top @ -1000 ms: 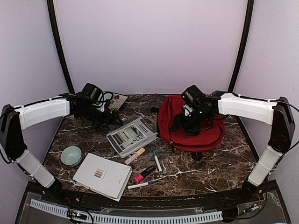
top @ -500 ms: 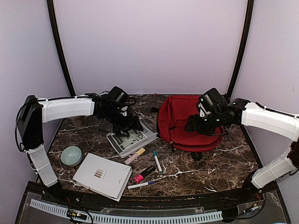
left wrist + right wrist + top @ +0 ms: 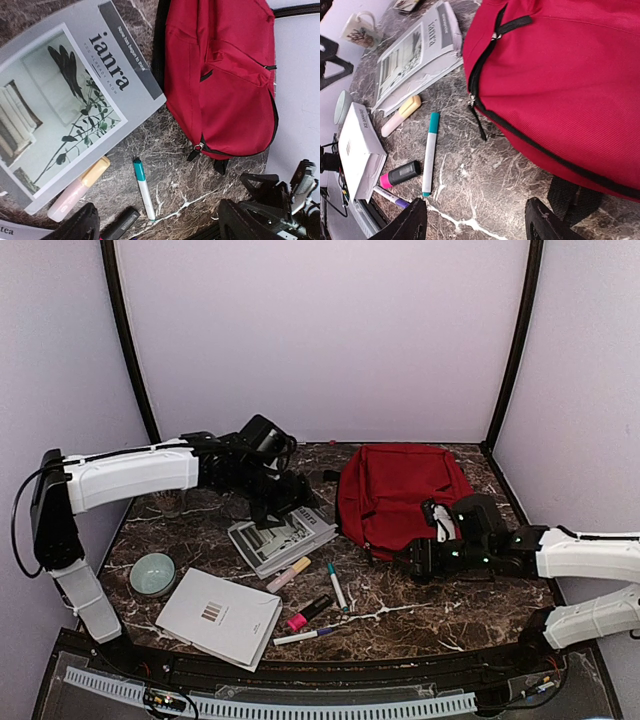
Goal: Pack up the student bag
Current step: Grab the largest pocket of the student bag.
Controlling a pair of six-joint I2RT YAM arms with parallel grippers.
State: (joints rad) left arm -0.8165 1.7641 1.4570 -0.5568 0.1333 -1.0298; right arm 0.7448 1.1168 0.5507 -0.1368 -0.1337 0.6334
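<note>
The student bag (image 3: 400,490) is a red backpack lying flat at the back right, zips shut; it also fills the upper right of the left wrist view (image 3: 220,75) and of the right wrist view (image 3: 560,75). My left gripper (image 3: 288,500) hovers open over the magazine's far corner, left of the bag; its jaws (image 3: 160,226) hold nothing. My right gripper (image 3: 412,562) is low in front of the bag's near edge, open and empty (image 3: 475,225). A black zip pull (image 3: 481,122) hangs from the bag's edge ahead of it.
A grey magazine (image 3: 280,537) lies left of the bag. In front of it lie a yellow-pink highlighter (image 3: 288,573), a teal marker (image 3: 336,586), a pink-black highlighter (image 3: 310,612) and a purple pen (image 3: 305,635). A white book (image 3: 220,615) and a teal bowl (image 3: 152,573) sit front left; a mug (image 3: 362,30) stands behind.
My left gripper swung right from the back left to above the magazine. My right gripper came off the bag and moved above the marble in front of it.
</note>
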